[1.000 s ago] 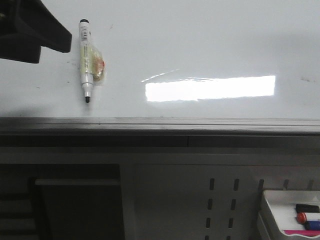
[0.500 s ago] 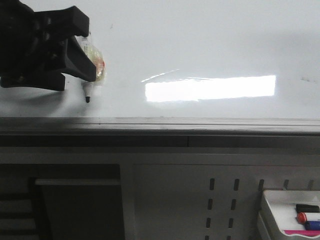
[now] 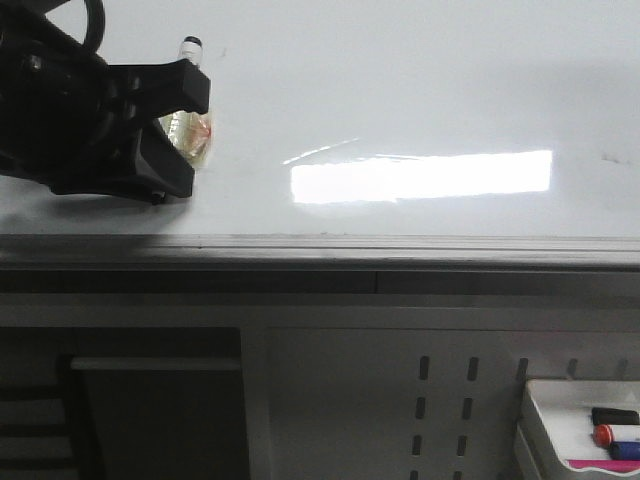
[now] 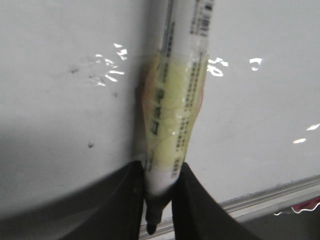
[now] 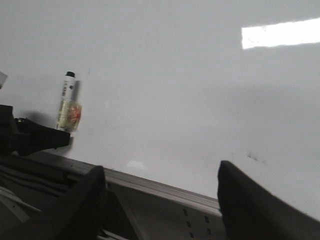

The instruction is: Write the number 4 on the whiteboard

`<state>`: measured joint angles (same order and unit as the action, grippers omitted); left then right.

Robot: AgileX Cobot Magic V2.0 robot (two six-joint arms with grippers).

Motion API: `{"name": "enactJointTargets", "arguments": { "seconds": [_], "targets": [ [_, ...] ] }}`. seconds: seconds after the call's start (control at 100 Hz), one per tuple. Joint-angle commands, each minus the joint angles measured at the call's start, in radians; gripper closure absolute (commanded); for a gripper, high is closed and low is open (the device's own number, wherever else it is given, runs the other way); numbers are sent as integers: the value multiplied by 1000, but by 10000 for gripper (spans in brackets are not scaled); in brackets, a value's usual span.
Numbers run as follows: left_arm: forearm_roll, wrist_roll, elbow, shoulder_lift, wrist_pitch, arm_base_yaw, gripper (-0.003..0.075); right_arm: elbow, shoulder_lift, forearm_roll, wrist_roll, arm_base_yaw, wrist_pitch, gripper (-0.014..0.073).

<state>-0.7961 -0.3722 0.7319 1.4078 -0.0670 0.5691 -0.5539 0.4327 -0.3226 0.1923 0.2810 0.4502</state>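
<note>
The whiteboard (image 3: 400,90) is glossy white with a bright glare, and no number 4 shows on it. A white marker (image 3: 190,48) with yellowish tape round its middle lies against the board at the left. My left gripper (image 3: 190,140) is shut on the marker, one black finger on each side. In the left wrist view the fingers (image 4: 125,200) press the marker (image 4: 175,115) just above its black tip. My right gripper (image 5: 160,172) is open and empty, away from the board's near rail. It does not show in the front view.
A grey metal rail (image 3: 320,245) runs along the board's near edge. Below it is a grey perforated panel (image 3: 440,400). A white tray (image 3: 560,420) with spare markers stands at the lower right. Faint smudges (image 3: 610,157) mark the board's right side.
My left gripper moved right and down over the marker and closed on it. The marker's capped end has tilted a little to the right.
</note>
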Motion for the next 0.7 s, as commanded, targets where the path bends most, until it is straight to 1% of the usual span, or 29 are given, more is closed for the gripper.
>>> {"name": "enactJointTargets", "arguments": {
  "seconds": [0.0, 0.09, 0.13, 0.18, 0.27, 0.34, 0.41, 0.57, 0.69],
  "targets": [
    [50, -9, 42, -61, 12, 19, 741, -79, 25, -15, 87, 36, -31, 179],
    [210, -31, 66, -121, -58, 56, 741, -147, 58, -15, 204, 105, 33, 179],
    [314, -87, 80, -158, -97, 85, 740, -177, 81, -23, 250, 143, 62, 179],
    [404, -163, 93, -203, -154, 127, 740, -212, 111, -34, 301, 189, 96, 179],
    [514, -328, 98, -289, -236, 212, 740, -269, 169, -36, 382, 277, 147, 179],
    [558, -448, 98, -346, -311, 269, 740, -299, 205, -36, 424, 344, 150, 178],
    [567, -499, 98, -390, -362, 310, 740, -317, 239, -36, 461, 409, 142, 176],
    [567, -502, 98, -450, -388, 336, 740, -321, 312, -36, 490, 536, 131, 176],
    [567, -502, 98, -459, -424, 336, 740, -321, 366, -36, 490, 594, 65, 176]
  ]
}}
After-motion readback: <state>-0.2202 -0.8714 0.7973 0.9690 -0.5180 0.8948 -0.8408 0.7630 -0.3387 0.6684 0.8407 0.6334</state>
